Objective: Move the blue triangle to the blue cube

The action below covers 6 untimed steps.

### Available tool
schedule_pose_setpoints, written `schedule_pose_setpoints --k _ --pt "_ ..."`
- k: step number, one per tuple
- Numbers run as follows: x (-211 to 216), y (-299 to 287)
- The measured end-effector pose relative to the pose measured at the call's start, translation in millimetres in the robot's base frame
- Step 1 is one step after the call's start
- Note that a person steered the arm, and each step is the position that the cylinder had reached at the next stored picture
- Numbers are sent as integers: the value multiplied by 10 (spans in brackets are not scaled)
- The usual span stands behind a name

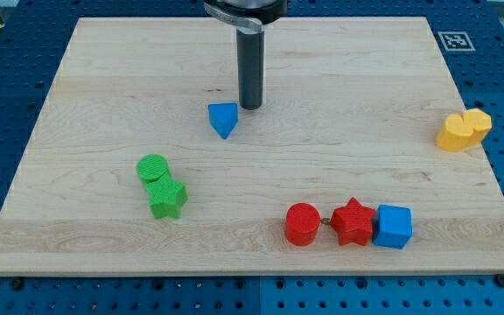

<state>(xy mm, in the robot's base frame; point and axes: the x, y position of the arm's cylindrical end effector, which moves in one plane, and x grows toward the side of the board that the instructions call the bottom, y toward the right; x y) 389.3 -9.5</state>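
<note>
The blue triangle (223, 119) lies on the wooden board a little above and left of its middle. The blue cube (393, 227) sits near the board's bottom right, touching the red star (353, 221) on its left. My tip (250, 107) rests on the board just to the right of the blue triangle and slightly above it, with a small gap between them. The rod rises straight up to the view's top edge.
A red cylinder (303, 224) stands left of the red star. A green cylinder (153, 169) and a green star (167, 198) touch at the left. Two yellow blocks (463, 129) sit together at the board's right edge. A marker tag (454, 40) is at the top right corner.
</note>
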Motion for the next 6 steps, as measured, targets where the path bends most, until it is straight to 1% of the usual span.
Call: schedule_pose_setpoints --k 1,2,3,4,5,6 --pt "0 -371" --pt "0 -874" --pt "26 -1221" --pt "55 -1230" --pt "262 -1205" --pt "334 -1189"
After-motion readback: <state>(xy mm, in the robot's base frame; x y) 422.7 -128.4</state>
